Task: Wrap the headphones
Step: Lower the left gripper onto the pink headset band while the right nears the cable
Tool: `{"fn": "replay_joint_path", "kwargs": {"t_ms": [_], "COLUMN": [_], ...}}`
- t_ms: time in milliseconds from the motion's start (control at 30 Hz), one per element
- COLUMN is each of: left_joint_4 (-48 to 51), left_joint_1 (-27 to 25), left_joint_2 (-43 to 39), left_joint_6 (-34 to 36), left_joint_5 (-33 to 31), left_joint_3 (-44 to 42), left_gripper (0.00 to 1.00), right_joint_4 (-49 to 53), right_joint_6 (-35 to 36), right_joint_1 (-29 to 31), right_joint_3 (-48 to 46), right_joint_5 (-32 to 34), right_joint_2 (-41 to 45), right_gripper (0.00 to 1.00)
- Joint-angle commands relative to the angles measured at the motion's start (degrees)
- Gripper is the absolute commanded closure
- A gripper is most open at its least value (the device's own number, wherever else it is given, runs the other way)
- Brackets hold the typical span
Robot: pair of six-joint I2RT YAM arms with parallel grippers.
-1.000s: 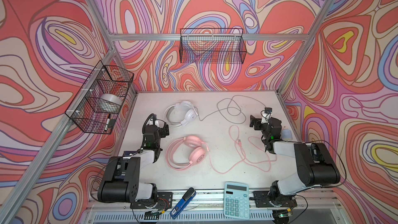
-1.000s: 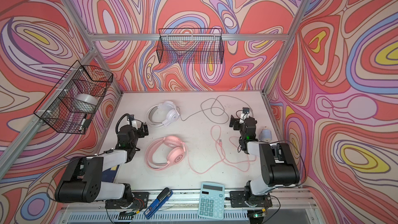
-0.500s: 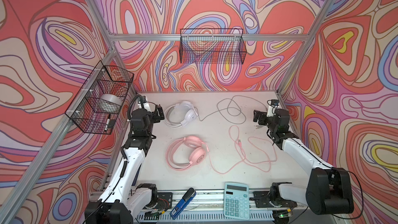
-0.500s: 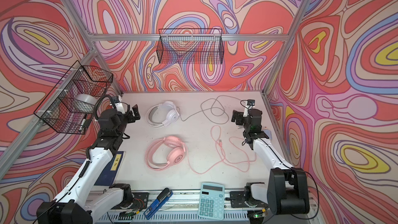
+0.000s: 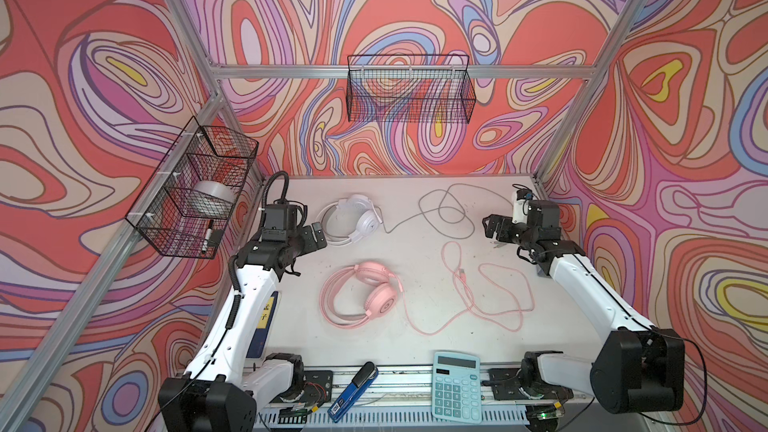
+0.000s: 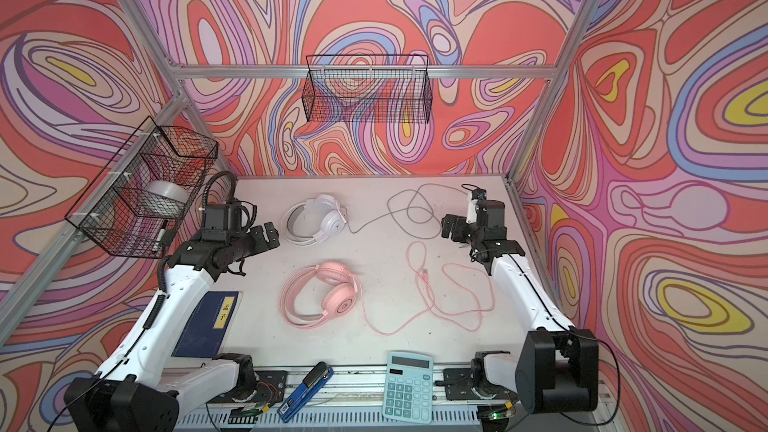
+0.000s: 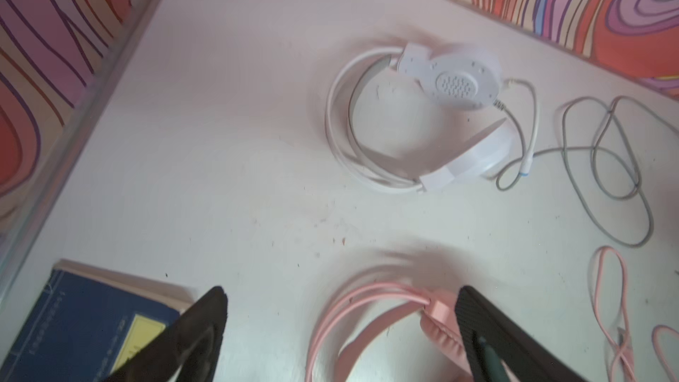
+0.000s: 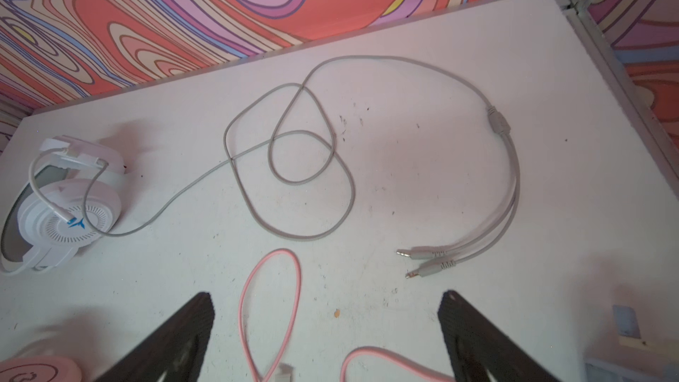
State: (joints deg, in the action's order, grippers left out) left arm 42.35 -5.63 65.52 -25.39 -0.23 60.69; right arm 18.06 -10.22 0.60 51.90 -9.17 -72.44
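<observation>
Nothing is wrapped yet in both top views. The white headphones [image 5: 353,220] lie toward the back of the table [image 5: 415,351] and the pink headphones [image 5: 365,297] nearer the middle, each with its cord strewn out to the right. The grey cord [image 5: 444,209] lies in loose overlapping loops, the pink cord [image 5: 490,288] in wider wandering curves. The left hand [image 5: 313,233] hangs just beside the white headband and the right hand [image 5: 492,228] near the grey cord's plug end. Both are spread wide and hold nothing, so the whole job looks yet to do. The left wrist view shows the white set's thin, flat double band, smooth hard plastic cups and a perforated round inner face, and the pink set's ribbed padded cup beside one of the black fingers [image 7: 205,321]. In the right wrist view the grey cord is thin and limp, thickening at a splitter into two strands that end in metal-tipped plugs [image 8: 426,262] — the pink cord looks flatter, more like ribbon.
</observation>
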Motion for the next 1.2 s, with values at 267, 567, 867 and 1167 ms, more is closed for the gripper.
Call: {"fn": "replay_joint_path", "kwargs": {"t_ms": [267, 567, 867, 1167], "left_joint_4": [19.8, 14.6, 13.1, 8.9], "left_joint_1": [-8.1, -10.6, -11.0, -11.6], "left_joint_2": [3.8, 6.9, 14.3, 17.3], "left_joint_6": [-12.6, -16.2, -16.3, -18.4], "left_joint_5": [5.8, 7.2, 8.3, 7.8], "left_joint_3": [-0.7, -9.7, -10.4, -14.8], "left_gripper": [0.0, 0.01, 0.13, 0.25], "right_joint_4": [10.9, 13.2, 13.4, 13.4], "right_joint_6": [-2.1, -3.4, -4.6, -5.6], "right_joint_1": [3.4, 6.9, 9.3, 10.7], "right_joint_3": [2.8, 2.4, 1.9, 0.5], "right_joint_5": [-2.1, -0.3, 2.7, 4.5], "right_joint_2": [0.6, 0.3, -0.6, -1.2], "right_gripper": [0.01, 0.02, 0.01, 0.02]}}
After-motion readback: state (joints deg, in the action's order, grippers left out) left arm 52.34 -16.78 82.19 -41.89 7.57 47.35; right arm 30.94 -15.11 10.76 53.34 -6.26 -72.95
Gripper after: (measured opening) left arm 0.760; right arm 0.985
